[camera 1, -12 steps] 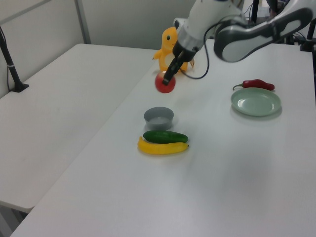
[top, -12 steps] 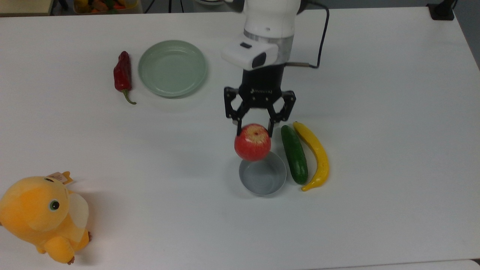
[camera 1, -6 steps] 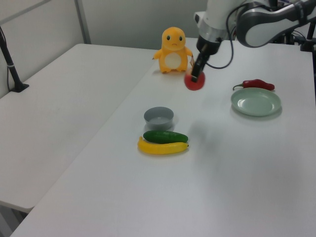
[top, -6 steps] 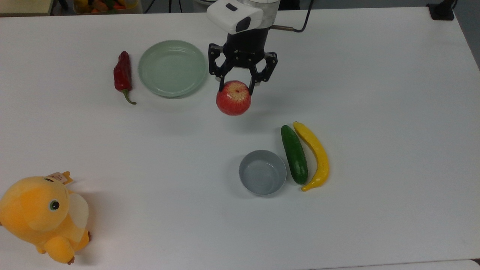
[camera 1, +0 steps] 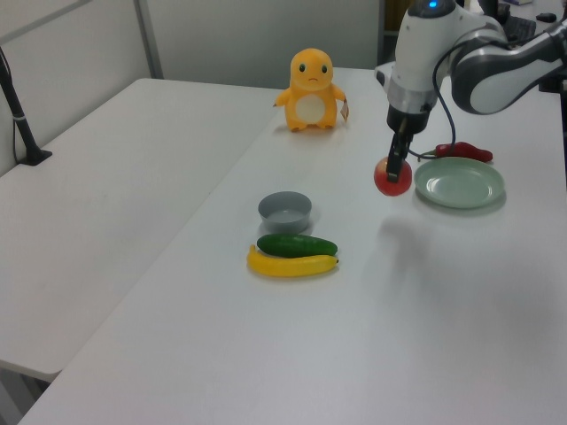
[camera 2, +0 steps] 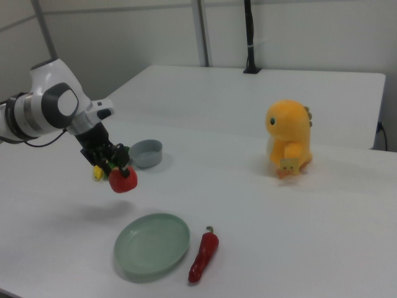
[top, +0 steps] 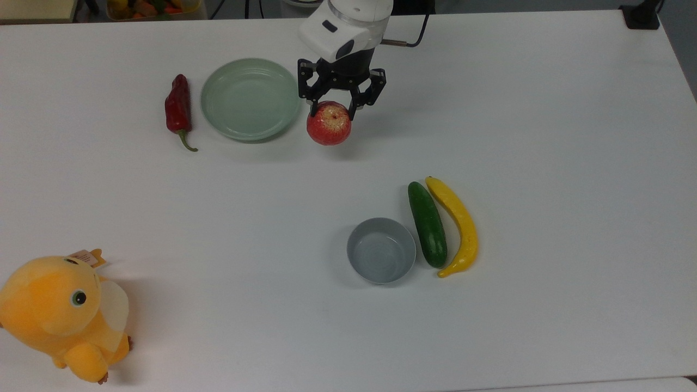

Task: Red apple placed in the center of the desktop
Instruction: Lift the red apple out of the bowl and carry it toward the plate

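The gripper (top: 331, 113) is clenched on the red apple (top: 328, 123), its two black fingers pressed against the fruit's upper sides, the yellowish speckled stem patch facing up between them. The left view shows the apple (camera 1: 392, 177) hanging clear of the desktop (top: 544, 136), with its shadow lying apart from it on the white surface; the right view shows the same gap beneath the fruit (camera 2: 123, 179).

Taking the green plate (top: 250, 99) as landmark: the apple now hangs just beside the plate's rim, on the top view's right of it. Half a second ago it hung a little farther from the plate, and one second ago it was well away, just beside the grey bowl (top: 381, 250). The arm has since carried it away from the bowl and toward the plate, and it looks lower than before.

Nothing else has shifted. The red chili pepper (top: 178, 109) lies near the plate's opposite side. The bowl, the cucumber (top: 427, 224) and the banana (top: 456, 224) sit together, well apart from the plate. The yellow plush toy (top: 61, 314) stands farthest from it, at the desktop's corner.
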Tool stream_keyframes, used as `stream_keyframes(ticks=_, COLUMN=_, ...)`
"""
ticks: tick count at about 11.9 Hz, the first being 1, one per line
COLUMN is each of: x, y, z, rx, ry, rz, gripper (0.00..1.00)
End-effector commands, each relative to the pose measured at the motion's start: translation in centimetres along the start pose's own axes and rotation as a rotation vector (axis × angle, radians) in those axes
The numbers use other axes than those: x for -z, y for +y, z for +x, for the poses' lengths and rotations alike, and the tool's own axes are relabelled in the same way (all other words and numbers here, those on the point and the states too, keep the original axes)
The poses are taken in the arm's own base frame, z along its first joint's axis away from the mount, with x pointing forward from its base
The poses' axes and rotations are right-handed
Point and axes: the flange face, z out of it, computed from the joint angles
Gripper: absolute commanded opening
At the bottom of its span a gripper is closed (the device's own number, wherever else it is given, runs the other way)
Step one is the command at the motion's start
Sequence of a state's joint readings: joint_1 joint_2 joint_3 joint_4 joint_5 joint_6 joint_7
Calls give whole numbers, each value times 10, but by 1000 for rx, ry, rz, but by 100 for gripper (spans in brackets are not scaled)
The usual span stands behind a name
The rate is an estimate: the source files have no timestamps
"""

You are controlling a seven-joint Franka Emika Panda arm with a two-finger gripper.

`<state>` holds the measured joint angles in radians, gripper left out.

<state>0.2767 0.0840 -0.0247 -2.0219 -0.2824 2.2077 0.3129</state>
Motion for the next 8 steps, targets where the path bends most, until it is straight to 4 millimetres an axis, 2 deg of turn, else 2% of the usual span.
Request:
stream_keyframes(ticks=1, x=-35, y=-6, z=-12, rx=42, ry=-10, rz=22, gripper=16)
stream_keyframes(ticks=3, x=-57, y=-8, z=-8, rx=38, ry=14, rz=37, gripper=16)
stream_keyframes(ticks=6, x=-67, y=-8, z=-4, rx=-11, ry=59, rz=95, gripper=19)
stream_keyframes(ticks=7, x=-72, y=-10, z=-4, rx=-14, ry=51, rz=96, gripper=33)
stream_keyframes(ticks=8, x=-73, y=-9, z=-4, rx=-28, ry=47, rz=102, gripper=60)
